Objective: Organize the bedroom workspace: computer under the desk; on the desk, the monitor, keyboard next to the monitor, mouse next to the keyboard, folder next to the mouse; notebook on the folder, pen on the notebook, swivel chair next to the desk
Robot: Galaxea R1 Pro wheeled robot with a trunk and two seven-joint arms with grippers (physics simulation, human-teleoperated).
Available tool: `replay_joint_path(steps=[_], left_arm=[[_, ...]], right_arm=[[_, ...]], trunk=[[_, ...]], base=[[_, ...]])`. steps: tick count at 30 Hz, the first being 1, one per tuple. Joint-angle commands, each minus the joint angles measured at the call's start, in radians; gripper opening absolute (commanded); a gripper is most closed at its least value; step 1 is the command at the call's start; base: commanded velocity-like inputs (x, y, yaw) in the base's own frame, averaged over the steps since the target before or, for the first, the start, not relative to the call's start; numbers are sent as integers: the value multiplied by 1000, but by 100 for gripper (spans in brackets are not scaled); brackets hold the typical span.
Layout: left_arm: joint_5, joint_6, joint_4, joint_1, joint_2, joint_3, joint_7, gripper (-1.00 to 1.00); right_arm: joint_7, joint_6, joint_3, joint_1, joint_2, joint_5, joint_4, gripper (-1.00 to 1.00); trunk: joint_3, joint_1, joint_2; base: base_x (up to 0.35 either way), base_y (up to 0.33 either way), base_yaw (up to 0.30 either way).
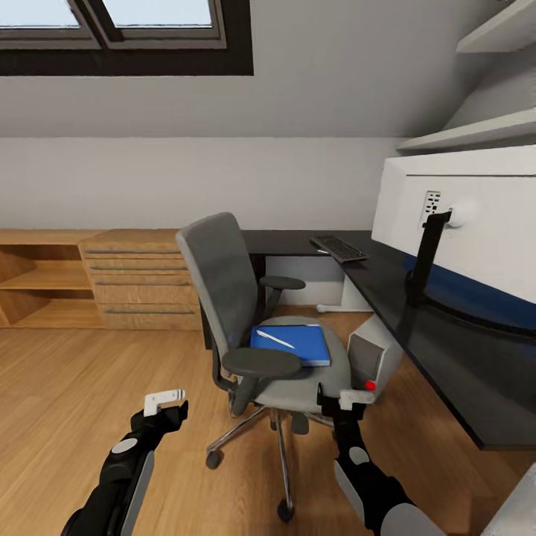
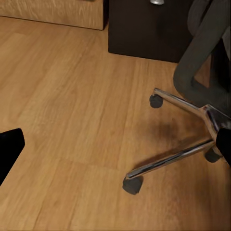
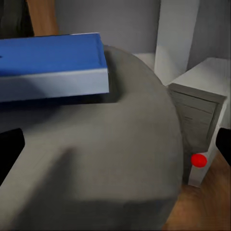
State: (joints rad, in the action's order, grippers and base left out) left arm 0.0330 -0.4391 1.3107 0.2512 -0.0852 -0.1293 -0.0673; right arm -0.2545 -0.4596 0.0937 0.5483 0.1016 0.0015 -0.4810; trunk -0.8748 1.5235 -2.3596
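Observation:
A grey swivel chair (image 1: 223,298) stands in front of the black desk (image 1: 447,365). On its seat lies a blue folder (image 1: 298,344) with a white pen (image 1: 275,339) on top. The folder (image 3: 53,62) lies at the top left in the right wrist view. A grey computer tower (image 1: 372,356) with a red button sits on the floor under the desk. The keyboard (image 1: 339,248) lies on the desk's far part, and the white monitor (image 1: 461,216) stands close at the right. My right gripper (image 1: 350,398) is open at the seat's front edge. My left gripper (image 1: 165,400) is open above the floor, left of the chair.
Wooden drawers (image 1: 141,279) and open shelving (image 1: 37,279) line the back wall. Wall shelves (image 1: 476,134) hang above the monitor. The chair's chrome star base and casters (image 2: 132,184) spread over the wooden floor (image 1: 74,387), which is bare on the left.

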Motion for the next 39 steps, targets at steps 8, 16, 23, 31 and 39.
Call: replay_joint_path(steps=[8, 16, 23, 31, 39], left_arm=[[-27, -9, 60, 0, -1, -6, 0, 100], [-58, -10, 74, 0, 0, -99, -2, 100], [-58, -10, 75, 0, 1, -138, -2, 100], [-58, -10, 73, 0, 5, -147, -2, 100], [-56, -9, 72, 0, 6, -148, -3, 100]], right_arm=[[-11, -59, -3, 1, -6, -5, 4, 100], [23, -61, -132, 2, -68, -141, 2, 100], [146, 33, -149, 3, -88, -308, -2, 100], [271, 146, -153, 5, -104, -481, -10, 100], [290, 271, -153, 5, -150, -656, -88, 100]], trunk=[[-1, 0, 0], [-16, 19, -35], [-38, 46, -84], [-63, 76, -140], [-94, 80, -142]], base=[[0, 0, -43], [0, 0, -2], [0, 0, 0], [0, 0, 0], [0, 0, 0]])
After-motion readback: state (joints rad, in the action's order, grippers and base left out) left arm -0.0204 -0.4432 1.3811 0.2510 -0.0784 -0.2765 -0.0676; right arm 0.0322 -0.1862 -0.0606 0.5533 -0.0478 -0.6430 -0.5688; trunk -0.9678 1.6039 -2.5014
